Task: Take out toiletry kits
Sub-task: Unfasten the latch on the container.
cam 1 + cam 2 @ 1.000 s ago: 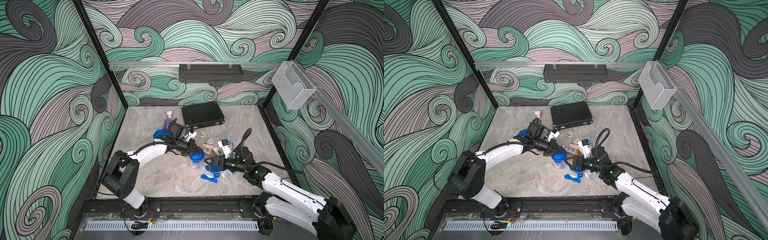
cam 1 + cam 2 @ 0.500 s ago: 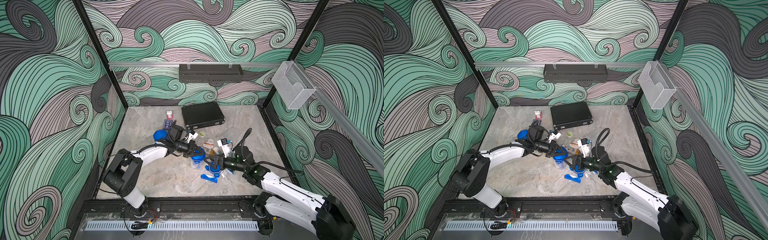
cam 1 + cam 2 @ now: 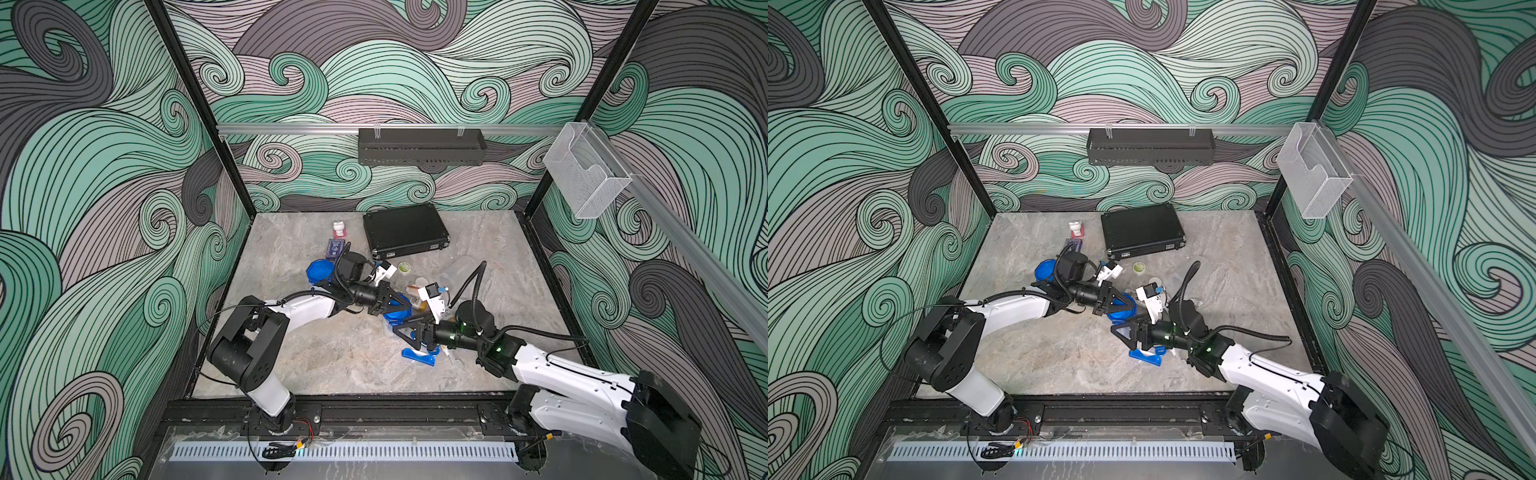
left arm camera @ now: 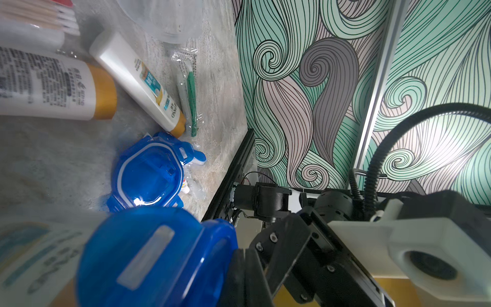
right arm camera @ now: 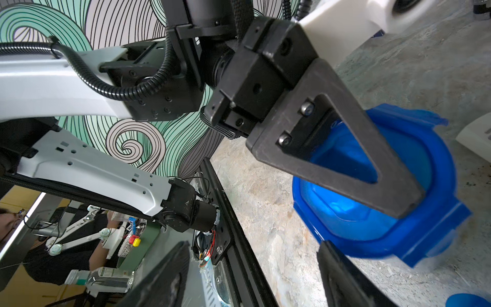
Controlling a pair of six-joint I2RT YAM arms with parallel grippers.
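Note:
A clear tumbler with a blue clip-tab lid (image 3: pixel 400 316) (image 3: pixel 1121 314) lies in the middle of the table between my two grippers. My left gripper (image 3: pixel 406 308) (image 3: pixel 1133 305) is shut, its joined fingertips pressed against the rim of that lid (image 4: pixel 148 255). My right gripper (image 3: pixel 401 334) (image 3: pixel 1121 332) is open, its fingers astride bare table, one pad beside the lid (image 5: pixel 385 212). A loose blue lid (image 4: pixel 148 175) lies upside down on the table. Beside it lie a gold-capped white bottle (image 4: pixel 53 85), a white tube (image 4: pixel 138 79) and a wrapped green razor (image 4: pixel 191 98).
An empty clear tumbler (image 3: pixel 457 270) lies behind the pile. The black briefcase (image 3: pixel 405 230) sits at the back, with a dark-blue card box (image 3: pixel 334 248) to its left. Another blue lid (image 3: pixel 319 270) lies behind my left wrist. A black shelf (image 3: pixel 419 145) hangs on the back wall.
My left arm has hardly moved, its shut gripper still on the blue lid's rim. The right gripper's jaws have narrowed; that arm has moved a little left.

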